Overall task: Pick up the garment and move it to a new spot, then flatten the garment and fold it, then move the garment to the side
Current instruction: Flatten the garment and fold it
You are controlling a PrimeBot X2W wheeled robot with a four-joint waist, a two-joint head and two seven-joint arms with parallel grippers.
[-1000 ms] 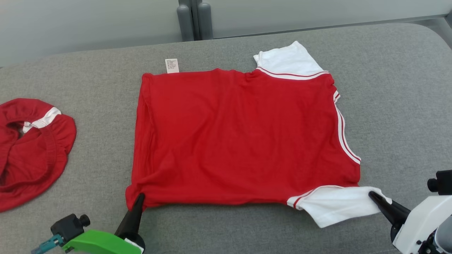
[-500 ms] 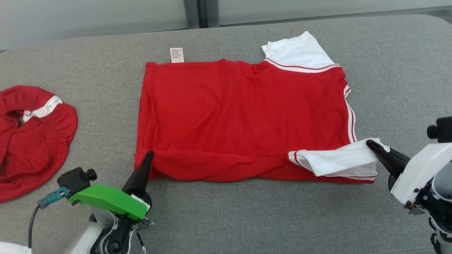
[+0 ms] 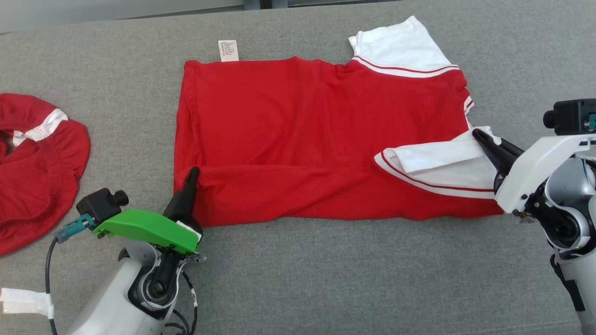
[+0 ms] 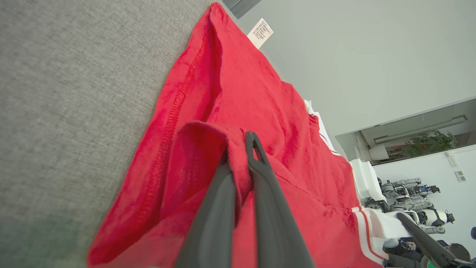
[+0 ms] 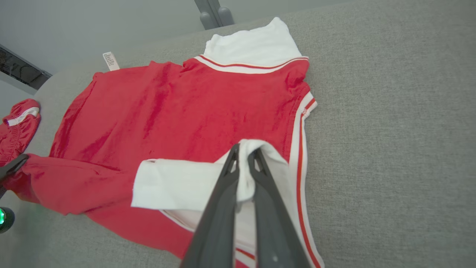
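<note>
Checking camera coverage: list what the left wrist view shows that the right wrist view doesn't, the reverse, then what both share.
Left wrist, not right: other robots and a plant in the background. Right wrist, not left: a second red garment. Both: the red shirt, its care label, the grey surface, the left gripper, jaws shut on the red hem, and the right gripper, jaws shut on the white sleeve.

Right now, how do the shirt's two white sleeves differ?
The far sleeve lies flat and untouched; the near sleeve is pinched in the right claw. The far sleeve sticks out past the shirt; the near sleeve is folded over it. Both are white with red-striped trim.
</note>
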